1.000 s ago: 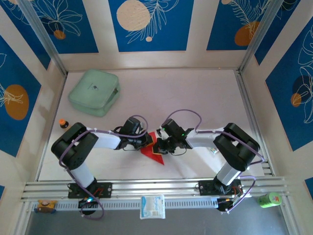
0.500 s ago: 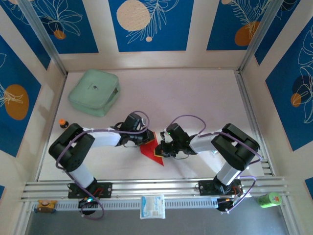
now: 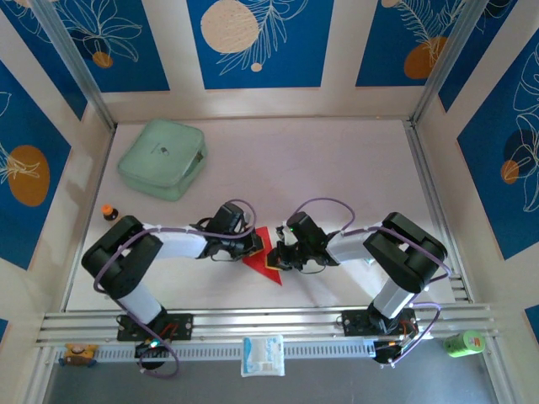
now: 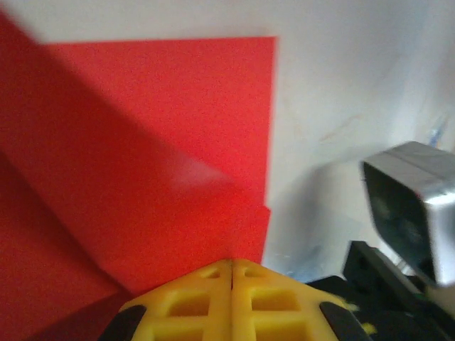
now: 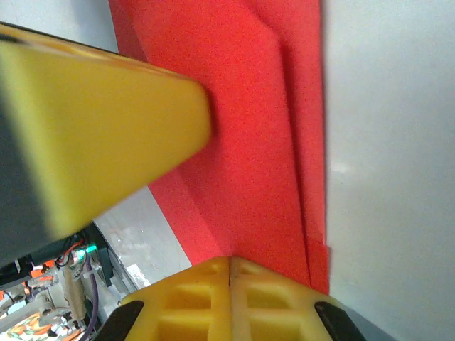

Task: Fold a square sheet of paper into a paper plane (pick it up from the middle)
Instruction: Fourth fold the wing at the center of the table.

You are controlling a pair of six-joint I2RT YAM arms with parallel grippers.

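Overhead, the two arms meet over the paper (image 3: 259, 257), which lies on the table (image 3: 337, 168) at the middle of its near edge, one pointed corner toward that edge. The left gripper (image 3: 254, 246) comes onto the paper from the left and the right gripper (image 3: 278, 256) from the right, their tips close together above the red sheet. In the left wrist view the left gripper (image 4: 232, 264) has its yellow fingers (image 4: 192, 298) pressed flat together along a thin seam, the tip set on the paper (image 4: 156, 135) beside a stepped edge; whether a layer is pinched in the seam cannot be told. In the right wrist view the right gripper (image 5: 231, 261) is likewise fully closed with its tip on the paper (image 5: 242, 142), and a yellow finger of the left gripper (image 5: 99, 135) juts across the upper left, its end over the sheet. The wrist views add detail that the overhead view is too coarse to give: a diagonal fold across the sheet on the left, and stacked layers with staggered straight edges on the right. The overhead view adds the surroundings: a mint-green case (image 3: 162, 157) near the far left corner, a small orange-capped bottle (image 3: 109, 212) at the left edge, a white packet (image 3: 263, 355) on the front rail and a green can (image 3: 465, 342) off the near right corner; their print is too small to read.
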